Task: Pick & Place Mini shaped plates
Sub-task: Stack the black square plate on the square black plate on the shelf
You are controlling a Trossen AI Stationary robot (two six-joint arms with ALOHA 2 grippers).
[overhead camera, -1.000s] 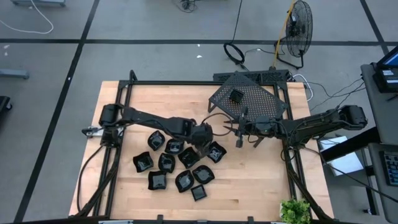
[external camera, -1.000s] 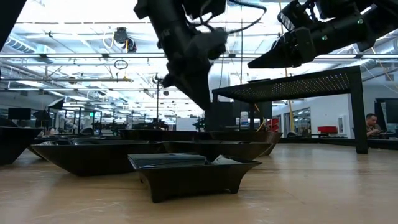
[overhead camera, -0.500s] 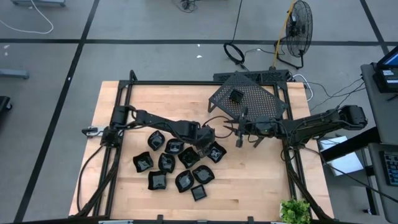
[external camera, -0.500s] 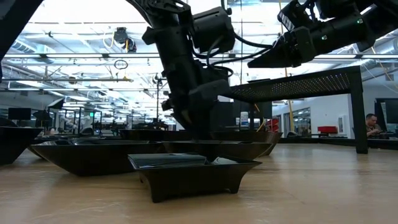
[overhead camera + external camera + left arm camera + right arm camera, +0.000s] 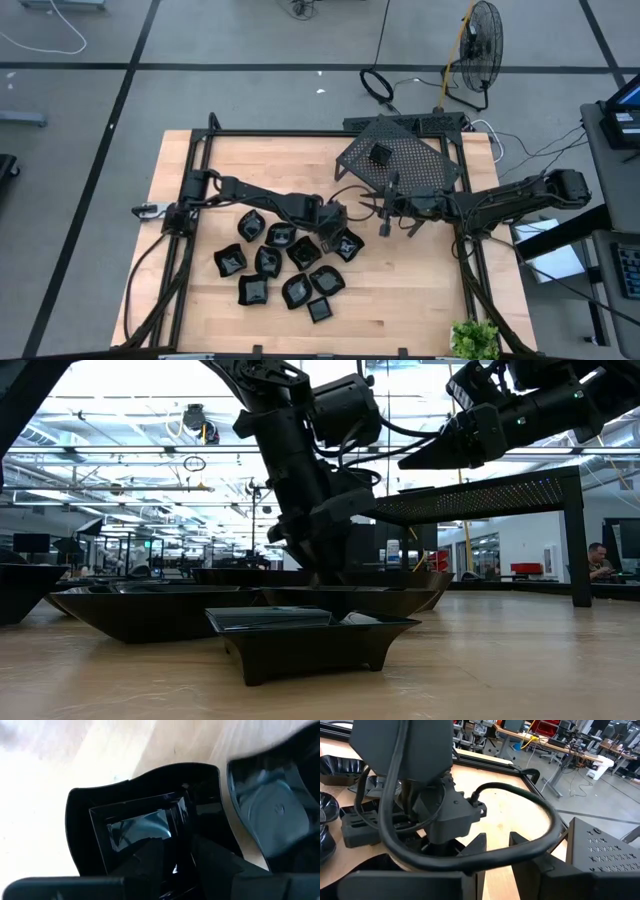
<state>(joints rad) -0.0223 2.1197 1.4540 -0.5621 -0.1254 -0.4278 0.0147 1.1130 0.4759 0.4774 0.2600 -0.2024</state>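
Where a second ago it rode high and pressed together, our left end effector (image 5: 333, 234) now sits low, its fingers (image 5: 150, 857) parted over the rim of a square plate (image 5: 130, 827) beside the rack (image 5: 400, 160); we judge pickup imminent. Our right end effector (image 5: 384, 210), empty and slightly parted, waits beside that rack.

From above, the left gripper (image 5: 338, 235) covers part of the square plate (image 5: 346, 243), and I cannot make out its fingertips there. In the left wrist view, the near part of this plate (image 5: 145, 827) sits behind the fingers (image 5: 150, 862), and a neighbouring plate (image 5: 277, 810) is blurred and cut off at the frame edge. In the low view, the nearest plate (image 5: 310, 640) screens the contact point behind it. The small item on the rack (image 5: 400, 160) is a black square plate. The right gripper (image 5: 385, 212) shows only as a dark shape from above.
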